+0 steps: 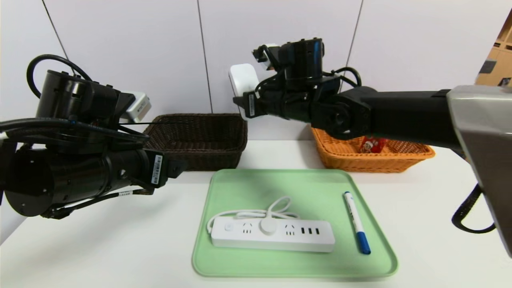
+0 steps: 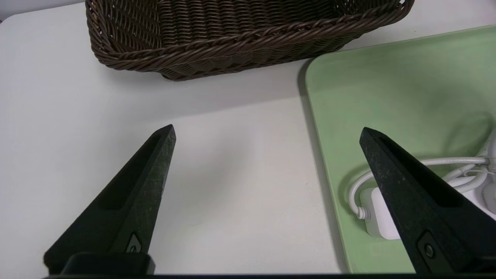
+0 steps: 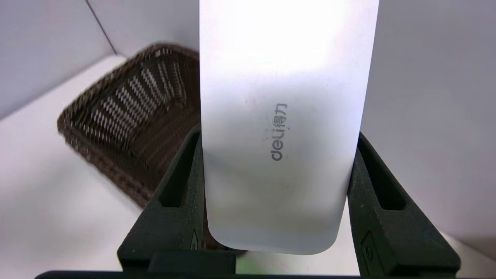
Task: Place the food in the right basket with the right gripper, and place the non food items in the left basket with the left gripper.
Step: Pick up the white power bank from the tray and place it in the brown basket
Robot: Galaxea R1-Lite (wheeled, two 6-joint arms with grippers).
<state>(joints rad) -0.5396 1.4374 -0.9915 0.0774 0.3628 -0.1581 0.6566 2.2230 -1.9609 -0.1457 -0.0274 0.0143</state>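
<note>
While the right gripper [image 3: 275,186] hangs in the air above the gap between the two baskets, it clamps a flat white device [image 3: 283,128] between its two fingers [image 3: 182,209], one against each long edge. The device sticks out past the fingertips, its grey printed logo facing the wrist camera, and in the head view it shows as a white slab [image 1: 243,80] in front of the wall, just above the dark basket's [image 1: 200,138] far right corner. That dark basket sits at the back left of the table [image 1: 100,248]; nothing shows inside it. The orange basket [image 1: 372,158] sits at the back right, partly hidden by the right arm, with the red carton [image 1: 372,145] lying in it. On the green tray [image 1: 296,184] in front lie the power strip [image 1: 272,235], its cord looped behind it, and the marker [image 1: 357,228] with its blue cap toward the near edge, apart from the strip. The left gripper [image 2: 267,131] hovers well above bare table just left of the tray, its fingers spread wide and holding nothing.
</note>
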